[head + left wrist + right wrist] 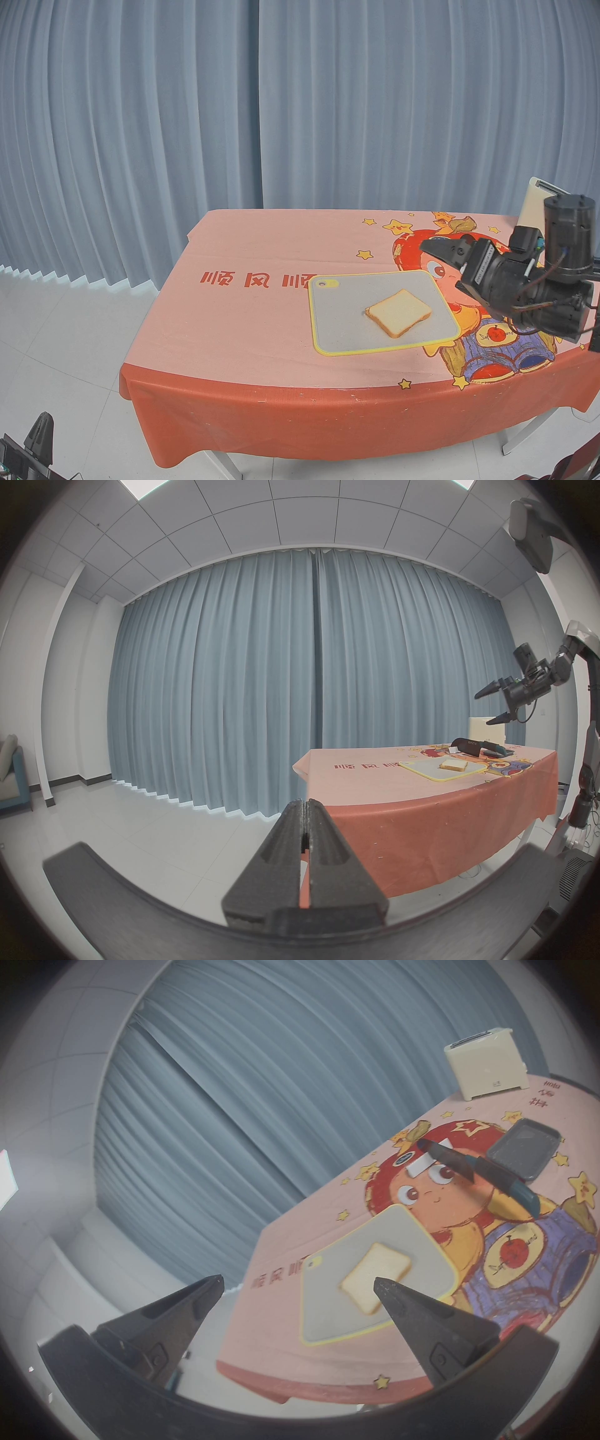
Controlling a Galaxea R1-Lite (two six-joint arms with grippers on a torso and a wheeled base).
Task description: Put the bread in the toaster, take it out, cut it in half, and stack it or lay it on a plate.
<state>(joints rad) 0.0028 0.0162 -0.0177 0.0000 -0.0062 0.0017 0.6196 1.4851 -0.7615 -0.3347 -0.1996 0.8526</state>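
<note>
Currently the pale square bread slice (399, 312) lies flat on the grey yellow-rimmed cutting board (350, 325), centre-right of the head frame. The right jaws gape wide; the left jaws are pressed together. A shallow approach could shove the slice instead of gripping it.

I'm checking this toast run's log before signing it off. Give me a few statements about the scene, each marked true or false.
1. The bread lies on the cutting board. True.
2. The right pincer is shut on the bread. False: it is open and empty, apart from the bread.
3. The left pincer is shut. True.
4. The knife lies on the cutting board. False: it lies on the tablecloth, beside the grey tray.
</note>
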